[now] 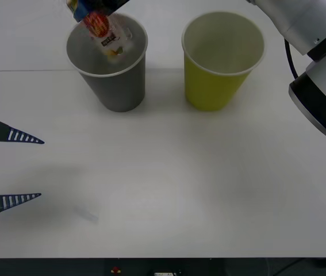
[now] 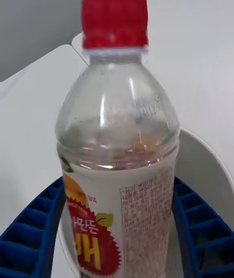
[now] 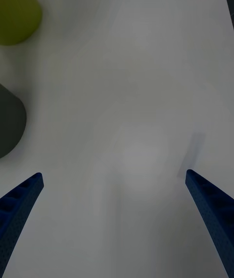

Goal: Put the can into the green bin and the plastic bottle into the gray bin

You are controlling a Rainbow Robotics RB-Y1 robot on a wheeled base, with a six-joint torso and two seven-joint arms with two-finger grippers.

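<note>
My right gripper (image 1: 91, 10) is opening to release the plastic bottle (image 1: 110, 39) at the back left of the table. The bottle hangs tilted over the mouth of the gray bin (image 1: 119, 86), its far end dipping inside the rim. In the right wrist view the blue fingers (image 2: 29, 229) are loosening from the labelled body of the bottle (image 2: 117, 127), red cap pointing away, and the bin's pale rim (image 2: 214, 161) lies behind. The green bin (image 1: 214, 86) stands to the right of the gray one. My left gripper (image 1: 36, 168) waits open at the left edge. The can is out of view.
The white table (image 1: 168, 184) stretches bare in front of both bins. The left wrist view looks down between the open left gripper (image 3: 114, 180) at the tabletop, with the green bin (image 3: 14, 9) and gray bin (image 3: 7, 122) at its side. My right arm (image 1: 318, 63) crosses the back right.
</note>
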